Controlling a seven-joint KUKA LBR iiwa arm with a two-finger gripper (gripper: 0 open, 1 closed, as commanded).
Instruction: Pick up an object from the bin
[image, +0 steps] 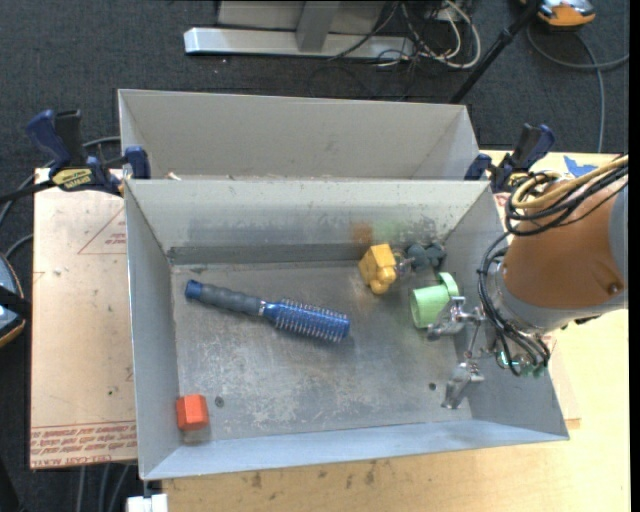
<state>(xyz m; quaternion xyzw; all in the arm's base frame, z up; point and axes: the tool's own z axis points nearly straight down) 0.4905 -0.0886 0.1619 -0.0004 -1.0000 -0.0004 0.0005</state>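
My gripper (456, 352) hangs low over the bin's right side, close to the right wall. Its two metal fingers stand apart, one fingertip (448, 320) toward the back and one toward the front, with bare bin floor between them. A light green cylindrical thing (431, 303) lies just left of the rear fingertip, touching or nearly touching it. Behind that sits a yellow blocky toy (379, 267), with a small dark grey piece (425, 256) to its right near the back wall.
A blue hairbrush (272, 312) lies slanted across the middle of the floor, handle to the left. An orange-red cube (191, 412) rests in the front left corner. The arm's orange cover and cables bulk over the right wall.
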